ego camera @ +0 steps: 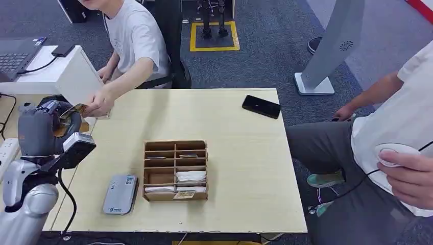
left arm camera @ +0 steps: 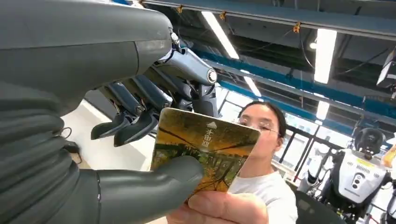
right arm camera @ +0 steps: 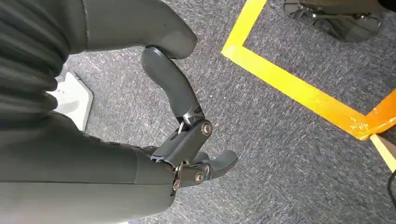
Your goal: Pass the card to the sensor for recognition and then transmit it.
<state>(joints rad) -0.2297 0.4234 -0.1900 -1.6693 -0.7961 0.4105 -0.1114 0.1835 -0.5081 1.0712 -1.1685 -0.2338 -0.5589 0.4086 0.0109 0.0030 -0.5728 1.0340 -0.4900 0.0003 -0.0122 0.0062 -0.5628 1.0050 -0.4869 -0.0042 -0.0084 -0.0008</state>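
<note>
My left hand (ego camera: 53,116) is raised at the table's left edge and pinches a card (ego camera: 76,109) with a yellow-green picture. Close up, my thumb (left arm camera: 154,184) lies over the card (left arm camera: 210,144) and the dark fingers (left arm camera: 140,121) stand behind it. A seated person's hand (ego camera: 100,104) holds the card's other end, their fingers (left arm camera: 219,207) pressed on its edge. The grey sensor (ego camera: 120,194) lies flat on the table near the front edge, well away from the card. My right hand (right arm camera: 187,140) hangs over grey carpet, fingers loosely bent, holding nothing.
A wooden compartment box (ego camera: 175,171) with cards stands mid-table (ego camera: 240,168), beside the sensor. A black phone (ego camera: 261,106) lies at the far right. A second person (ego camera: 403,163) sits to the right holding a white device. A white box (ego camera: 76,76) and a laptop (ego camera: 15,56) are at the back left.
</note>
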